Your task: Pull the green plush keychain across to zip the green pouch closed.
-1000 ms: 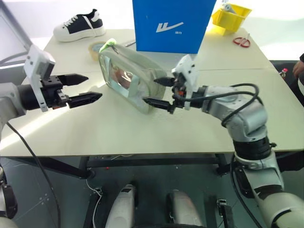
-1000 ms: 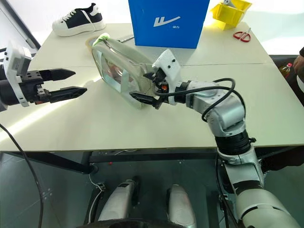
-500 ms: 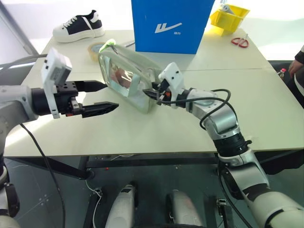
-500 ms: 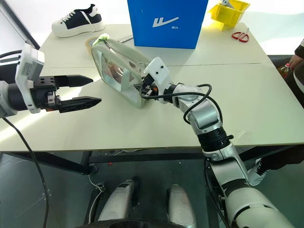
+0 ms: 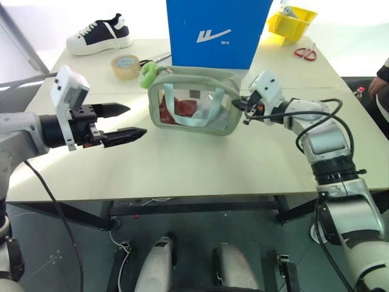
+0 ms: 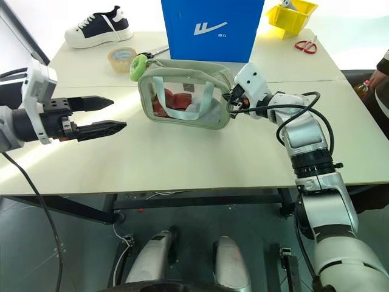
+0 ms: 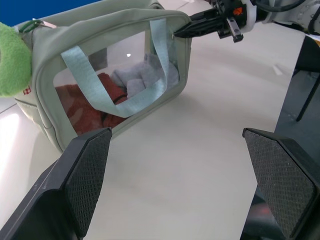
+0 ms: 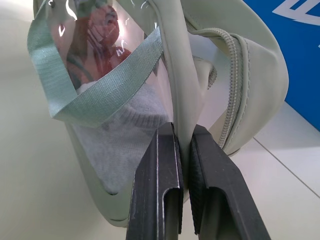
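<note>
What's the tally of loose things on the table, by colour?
Green: 2, the green pouch and green plush keychain
Blue: 1, box
Yellow: 1, bin
Red: 1, scissors
Beige: 1, tape roll
Black-and-white: 1, shoe
Black: 1, tool
Total: 8

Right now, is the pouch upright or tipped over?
Upright: the green pouch stands on its base, clear window facing the camera, right gripper pinching its end edge.

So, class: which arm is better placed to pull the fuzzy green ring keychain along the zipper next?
Left: its open end effector faces the fuzzy green ring keychain; the right end effector pinches the sage-green pouch's far end.
</note>
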Motion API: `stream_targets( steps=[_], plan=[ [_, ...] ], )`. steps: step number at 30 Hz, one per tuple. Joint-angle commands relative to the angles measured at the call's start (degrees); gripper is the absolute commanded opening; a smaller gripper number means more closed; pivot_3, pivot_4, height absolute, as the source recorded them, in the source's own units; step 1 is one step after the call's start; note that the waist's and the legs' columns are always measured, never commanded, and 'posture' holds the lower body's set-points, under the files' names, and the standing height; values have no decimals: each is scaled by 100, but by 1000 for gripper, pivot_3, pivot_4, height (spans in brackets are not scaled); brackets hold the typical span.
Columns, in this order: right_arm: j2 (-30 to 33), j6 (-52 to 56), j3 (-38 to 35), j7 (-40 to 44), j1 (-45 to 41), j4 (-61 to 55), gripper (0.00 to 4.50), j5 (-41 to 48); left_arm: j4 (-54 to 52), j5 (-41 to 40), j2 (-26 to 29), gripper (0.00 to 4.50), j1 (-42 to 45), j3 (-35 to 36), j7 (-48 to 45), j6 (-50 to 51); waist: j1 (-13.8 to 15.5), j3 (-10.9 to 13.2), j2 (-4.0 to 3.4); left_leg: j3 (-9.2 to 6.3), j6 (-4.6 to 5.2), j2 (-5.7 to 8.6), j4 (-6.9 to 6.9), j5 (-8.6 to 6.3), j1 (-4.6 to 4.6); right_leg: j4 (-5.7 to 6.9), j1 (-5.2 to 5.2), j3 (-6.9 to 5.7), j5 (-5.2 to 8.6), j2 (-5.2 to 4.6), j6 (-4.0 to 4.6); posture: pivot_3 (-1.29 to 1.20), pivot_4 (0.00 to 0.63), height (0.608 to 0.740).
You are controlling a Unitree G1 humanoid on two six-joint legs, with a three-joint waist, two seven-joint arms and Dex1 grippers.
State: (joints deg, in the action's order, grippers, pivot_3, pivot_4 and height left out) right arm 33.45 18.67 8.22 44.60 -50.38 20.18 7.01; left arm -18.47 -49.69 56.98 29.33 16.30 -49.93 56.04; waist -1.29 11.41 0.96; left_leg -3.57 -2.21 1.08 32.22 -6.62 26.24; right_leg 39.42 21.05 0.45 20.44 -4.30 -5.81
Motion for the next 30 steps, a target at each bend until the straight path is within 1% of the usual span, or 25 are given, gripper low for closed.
stream_targets(
  steps=[1,2,4,5,9,11,13,18,23,26,29,30],
  plan=[
    [14,-107,7,344,-124,-98,1056,-19,32,69,88,4500,-9,145,-99,-193,1,0,0,1,0,0,2,0,0,0,-1,0,0,0,0,0,150,740],
    [63,-149,-14,378,-140,-122,1483,-58,37,68,93,4500,-41,187,-97,-197,2,0,0,1,0,0,3,0,0,0,-1,2,0,0,0,0,150,740],
    [172,-147,-94,467,-255,-151,2568,-72,27,77,99,4500,-118,254,-89,-208,14,0,0,1,0,0,3,0,0,0,0,3,0,-1,0,0,150,740],
    [208,-105,-149,532,-346,-186,2949,-34,14,83,111,4500,-171,286,-98,-220,16,0,0,1,0,0,3,0,0,0,0,3,0,-1,0,0,150,740],
    [211,112,-302,866,-749,-371,2949,245,-16,76,140,4500,-295,380,-90,-268,4,1,-1,2,0,0,2,0,2,0,4,5,0,-3,0,0,150,740],
    [102,351,-343,1035,-922,-529,2949,466,-6,78,140,4500,-309,410,-75,-276,5,1,-1,5,0,-2,0,0,2,0,5,7,0,-2,0,0,150,740],
    [-61,519,-324,1015,-1034,-566,2949,530,0,92,151,4500,-310,405,-87,-289,4,1,-1,4,0,-3,-1,0,2,1,6,6,0,-1,0,0,150,740],
    [-257,89,70,925,-1074,-81,2949,3,54,150,165,4500,-280,377,-128,-343,29,0,0,4,0,0,2,0,1,0,2,7,-1,-3,0,0,150,740],
    [-526,-431,272,773,-1332,742,2949,-390,65,219,140,4500,-273,312,-136,-408,20,0,0,4,-1,2,5,0,2,0,3,7,-1,-3,-1,0,150,740],
    [-606,-666,293,943,-1423,957,2174,-439,59,217,117,4500,-259,328,-82,-410,5,0,0,4,-1,1,2,0,2,1,5,7,-1,-1,-1,0,150,740],
    [-565,-825,295,1168,-1418,932,670,-442,44,202,125,4500,-303,368,-59,-386,-9,0,0,4,-2,-1,-1,0,1,1,6,7,-1,2,-1,0,150,740],
    [-541,-868,285,1229,-1401,905,230,-437,35,202,138,4500,-336,387,-65,-384,-14,0,0,4,-2,-1,-1,0,1,2,5,7,-1,3,-1,0,150,740]
  ],
)
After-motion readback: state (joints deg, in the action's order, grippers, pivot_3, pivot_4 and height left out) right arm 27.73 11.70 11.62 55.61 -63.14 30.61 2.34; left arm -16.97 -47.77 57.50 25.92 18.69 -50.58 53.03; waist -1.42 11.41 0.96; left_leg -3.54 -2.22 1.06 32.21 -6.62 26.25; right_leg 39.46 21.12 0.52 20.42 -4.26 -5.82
